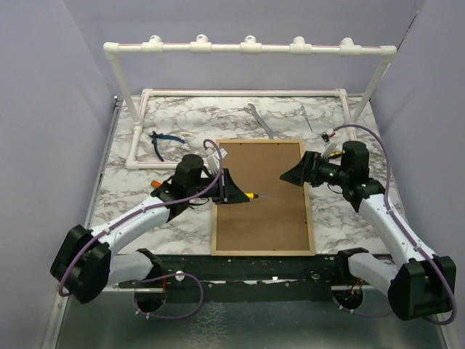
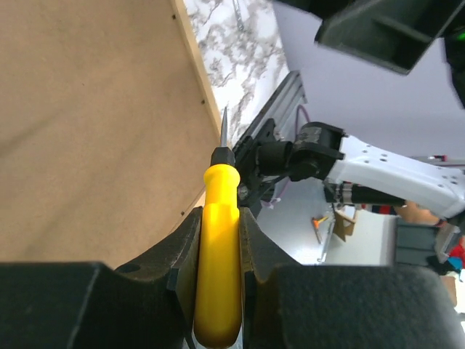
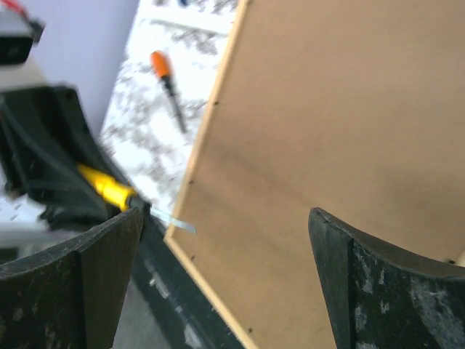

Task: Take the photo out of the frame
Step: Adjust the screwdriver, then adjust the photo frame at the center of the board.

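The frame (image 1: 263,200) lies face down on the marble table, its brown fibreboard back up, with thin light-wood edging; it also shows in the left wrist view (image 2: 87,123) and the right wrist view (image 3: 327,123). The photo is hidden under the back. My left gripper (image 1: 231,190) is shut on a yellow-handled screwdriver (image 2: 218,254), its blade pointing right over the frame's back. My right gripper (image 1: 292,174) is open and empty above the frame's upper right part. The screwdriver also shows in the right wrist view (image 3: 109,187).
A white PVC pipe rack (image 1: 247,49) stands at the back. Blue-handled pliers (image 1: 163,139) lie at the left, a wrench (image 1: 260,120) behind the frame, an orange screwdriver (image 3: 166,76) left of the frame. The table's near edge runs just below the frame.
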